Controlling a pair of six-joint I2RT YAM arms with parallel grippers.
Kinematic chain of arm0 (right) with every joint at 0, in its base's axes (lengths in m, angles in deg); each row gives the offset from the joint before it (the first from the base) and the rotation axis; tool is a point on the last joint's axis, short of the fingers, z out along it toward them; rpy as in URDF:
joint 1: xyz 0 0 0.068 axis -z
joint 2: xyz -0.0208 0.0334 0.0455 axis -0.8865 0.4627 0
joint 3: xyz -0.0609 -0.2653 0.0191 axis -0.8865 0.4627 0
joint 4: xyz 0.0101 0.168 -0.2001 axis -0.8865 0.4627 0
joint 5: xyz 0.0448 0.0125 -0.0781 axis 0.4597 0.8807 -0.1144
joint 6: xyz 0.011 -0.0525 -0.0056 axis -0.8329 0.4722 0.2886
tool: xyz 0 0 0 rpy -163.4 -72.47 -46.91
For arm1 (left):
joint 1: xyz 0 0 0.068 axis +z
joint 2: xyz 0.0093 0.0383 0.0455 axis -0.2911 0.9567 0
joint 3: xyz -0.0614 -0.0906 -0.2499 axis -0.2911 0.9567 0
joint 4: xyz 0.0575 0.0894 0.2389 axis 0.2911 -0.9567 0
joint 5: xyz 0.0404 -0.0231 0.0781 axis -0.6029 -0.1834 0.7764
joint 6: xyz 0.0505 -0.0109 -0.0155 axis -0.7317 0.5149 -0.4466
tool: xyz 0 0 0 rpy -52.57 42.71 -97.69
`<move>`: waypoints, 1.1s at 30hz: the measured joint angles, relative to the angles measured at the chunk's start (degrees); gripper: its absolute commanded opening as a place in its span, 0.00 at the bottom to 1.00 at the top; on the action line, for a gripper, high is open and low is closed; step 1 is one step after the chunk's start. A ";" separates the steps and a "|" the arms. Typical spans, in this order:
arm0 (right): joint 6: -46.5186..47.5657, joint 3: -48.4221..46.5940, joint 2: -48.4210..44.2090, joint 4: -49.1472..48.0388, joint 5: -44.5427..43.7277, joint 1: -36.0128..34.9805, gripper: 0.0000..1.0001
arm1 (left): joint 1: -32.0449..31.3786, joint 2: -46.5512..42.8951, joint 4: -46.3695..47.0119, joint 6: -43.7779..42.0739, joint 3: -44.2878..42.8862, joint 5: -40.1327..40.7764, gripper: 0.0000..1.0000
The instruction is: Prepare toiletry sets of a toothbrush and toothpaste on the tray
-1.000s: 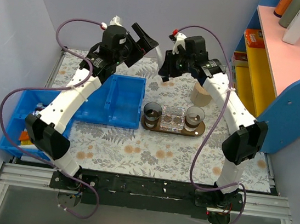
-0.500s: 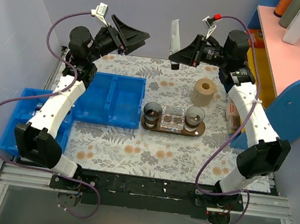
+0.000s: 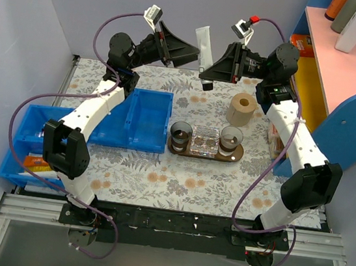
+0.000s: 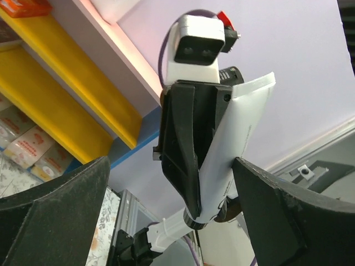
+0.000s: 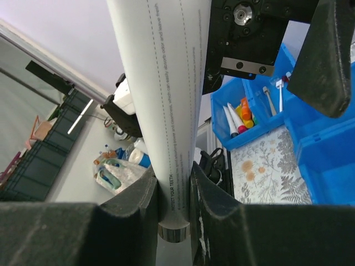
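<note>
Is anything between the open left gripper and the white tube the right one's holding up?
Nothing visible. The left gripper faces the white tube directly, jaws open, with clear air between; only the right gripper, clamped near its cap end, touches it.

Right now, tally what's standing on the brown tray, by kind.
Dark cups: 2
Clear block: 1
Total on the tray: 3
</note>
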 measured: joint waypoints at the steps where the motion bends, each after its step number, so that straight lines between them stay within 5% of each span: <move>1: -1.16 0.26 -0.02 -1.16 0.66 0.00 0.16 | -0.76 0.70 1.42 0.35 -0.28 -0.15 0.89; 12: -7.08 1.99 -0.11 -6.43 3.30 0.22 0.16 | -3.69 2.71 15.04 0.94 -1.62 -1.29 0.72; 22: -7.87 3.93 -0.66 -7.87 3.87 0.22 0.16 | -5.25 3.43 17.40 1.01 -3.82 -1.40 0.51; 33: -5.25 4.72 -2.10 -6.60 4.57 0.07 0.17 | -6.78 3.54 17.66 1.49 -2.93 0.13 0.14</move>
